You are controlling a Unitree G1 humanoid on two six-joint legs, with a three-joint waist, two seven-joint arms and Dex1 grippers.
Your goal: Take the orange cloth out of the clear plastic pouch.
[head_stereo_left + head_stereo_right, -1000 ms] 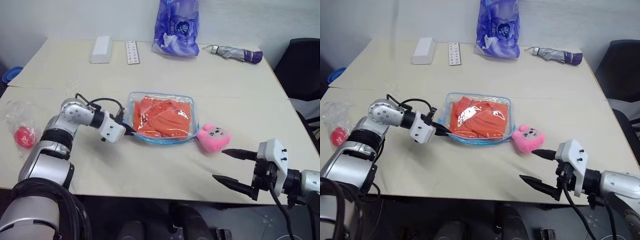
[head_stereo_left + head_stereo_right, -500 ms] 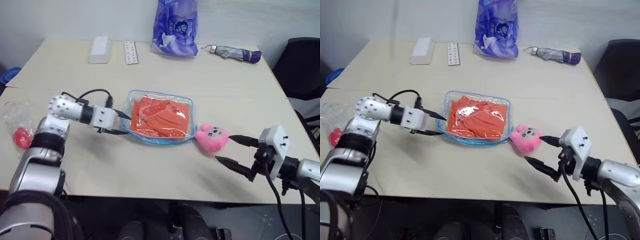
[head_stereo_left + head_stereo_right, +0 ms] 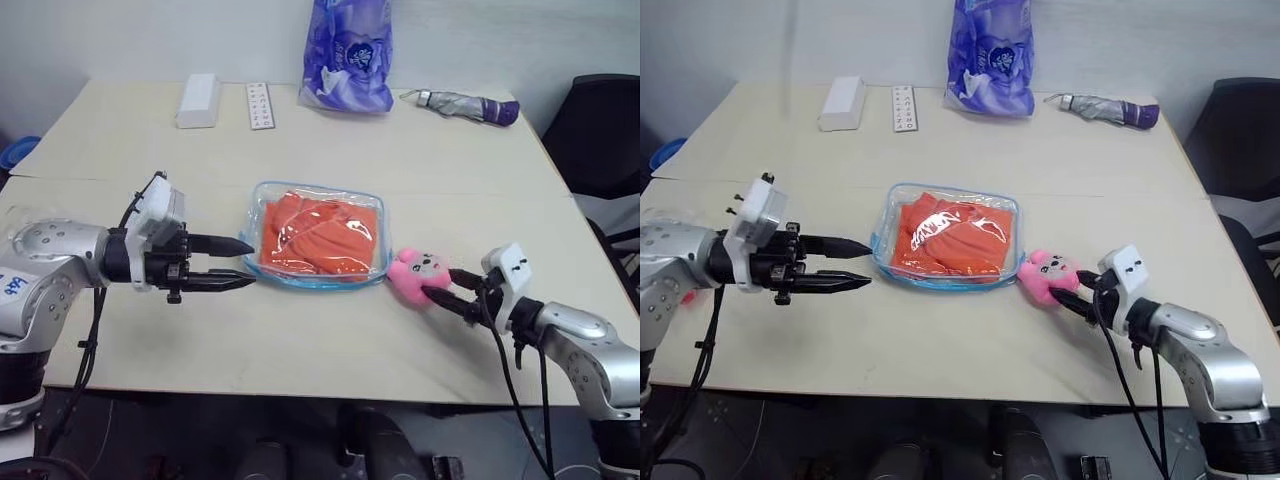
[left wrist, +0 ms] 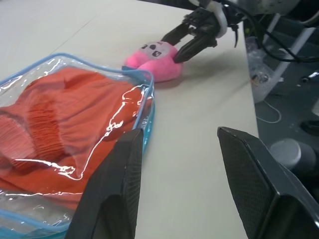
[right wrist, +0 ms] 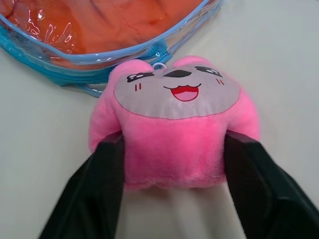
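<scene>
1. The clear plastic pouch (image 3: 318, 236) lies flat at mid-worktop (image 3: 300, 330), zipper trim closed as far as I can judge. The orange cloth (image 3: 322, 234) is folded inside it and fills most of the pouch. Nothing is out yet.

2. My right hand (image 5: 172, 159) has its two black fingers (image 5: 94, 189) on either side of the pink plush toy (image 5: 174, 124), pressing into the plush. I read that as a grip closed on the toy. The toy lies loose against the pouch's right end, so holding it does not work the zipper or anchor that end.

3. My left hand (image 3: 232, 264) hovers level at the pouch's opposite short edge, fingers parted about halfway and holding nothing. The fingertips sit just beside the blue trim; I cannot tell whether they touch it. In the left wrist view the near finger (image 4: 114, 194) lines up with the pouch edge, as if to pin or pinch that side.

4. Judgement: this is a grasp of the separate toy, not a bracing of the pouch with one hand at each end.

5. Risk: soft plush may slip, and thin vinyl is hard to pinch.

6. Bystanders, well apart: purple-blue printed bag (image 3: 349, 55), folded umbrella (image 3: 462, 104), white box (image 3: 199, 99).
</scene>
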